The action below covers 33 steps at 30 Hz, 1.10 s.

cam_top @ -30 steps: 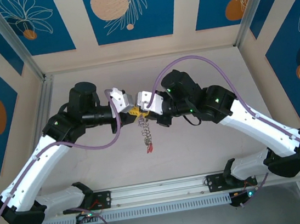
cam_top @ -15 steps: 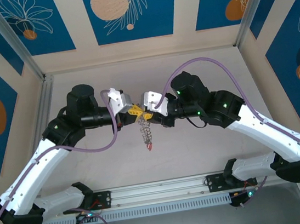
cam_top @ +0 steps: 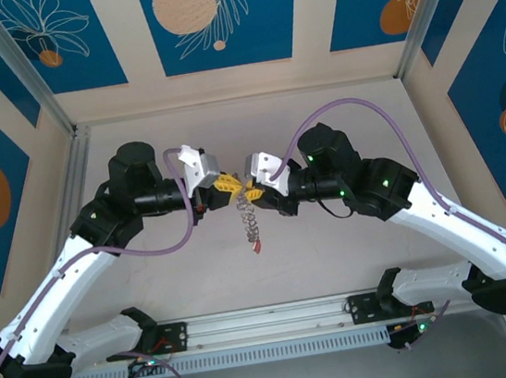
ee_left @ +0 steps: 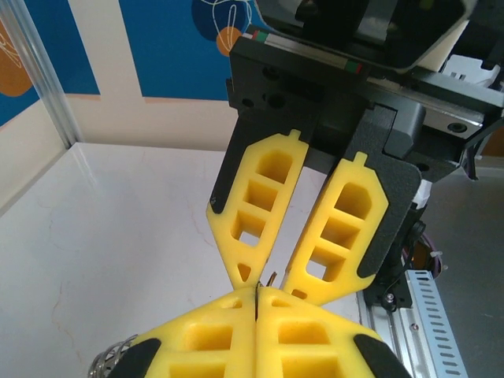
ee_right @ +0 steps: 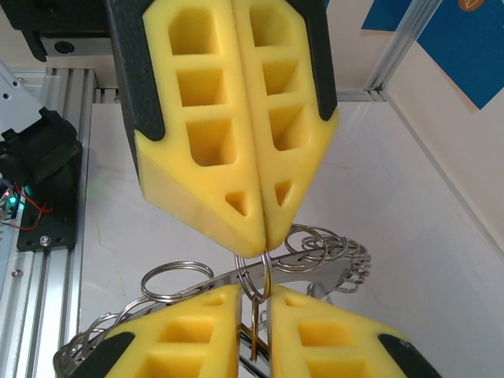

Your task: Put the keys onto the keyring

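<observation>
Silvery ring [cam_top: 249, 217] tight in left end effector [cam_top: 225, 183]

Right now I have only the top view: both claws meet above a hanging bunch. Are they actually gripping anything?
Observer: Yes. The left claw is shut, pinching a thin steel ring at its very tips.
Operator: And the right one?
Observer: The right claw has that same ring running down between its fingers, loose in a narrow gap.
Operator: What is the bunch made of up close?
Observer: The bunch looks like many linked split rings, fanning out behind the claws.
</observation>
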Tool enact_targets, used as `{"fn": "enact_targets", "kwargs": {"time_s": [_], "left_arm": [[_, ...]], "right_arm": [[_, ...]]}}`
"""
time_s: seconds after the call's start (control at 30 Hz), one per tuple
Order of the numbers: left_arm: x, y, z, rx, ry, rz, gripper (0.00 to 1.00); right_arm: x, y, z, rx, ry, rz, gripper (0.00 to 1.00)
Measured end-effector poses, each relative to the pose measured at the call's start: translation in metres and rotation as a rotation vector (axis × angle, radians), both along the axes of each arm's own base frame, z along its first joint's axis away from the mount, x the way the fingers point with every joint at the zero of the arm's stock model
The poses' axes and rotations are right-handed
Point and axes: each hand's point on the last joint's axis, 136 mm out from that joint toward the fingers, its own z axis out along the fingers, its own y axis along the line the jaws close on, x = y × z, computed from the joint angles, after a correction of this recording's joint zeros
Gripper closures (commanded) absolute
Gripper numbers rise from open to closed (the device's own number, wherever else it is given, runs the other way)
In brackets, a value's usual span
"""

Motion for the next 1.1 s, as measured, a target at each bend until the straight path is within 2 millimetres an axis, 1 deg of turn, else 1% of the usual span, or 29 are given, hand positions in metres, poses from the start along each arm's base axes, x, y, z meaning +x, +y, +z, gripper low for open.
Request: {"fn": "enact_targets", "kwargs": {"time_s": [0.17, 0.43, 0.67, 0.87, 1.0, 1.1], "left_arm": [[-0.001, 0.001, 0.002, -0.01, 0.006, 0.001, 1.0], [-0.005, 0.001, 0.006, -0.041, -0.001, -0.007, 1.0], [-0.009, 0.003, 0.011, -0.089, -0.019, -0.017, 1.0], [-0.009, 0.0, 0.013, -0.167, -0.018, -0.032, 1.0], [-0.009, -0.001, 0.015, -0.218, -0.021, -0.043, 1.0], [-0.01, -0.002, 0.02, -0.245, -0.018, -0.055, 1.0]], "right_arm": [[0.002, 0.0, 0.001, 0.014, 0.007, -0.006, 0.85], [0.001, 0.003, 0.003, 0.04, 0.025, 0.013, 0.79], [-0.005, 0.006, 0.007, 0.08, 0.044, 0.054, 0.8], [-0.008, 0.002, 0.009, 0.124, 0.071, 0.069, 0.9], [-0.008, 0.0, 0.012, 0.143, 0.084, 0.069, 0.94], [-0.009, -0.002, 0.017, 0.164, 0.082, 0.074, 1.0]]}}
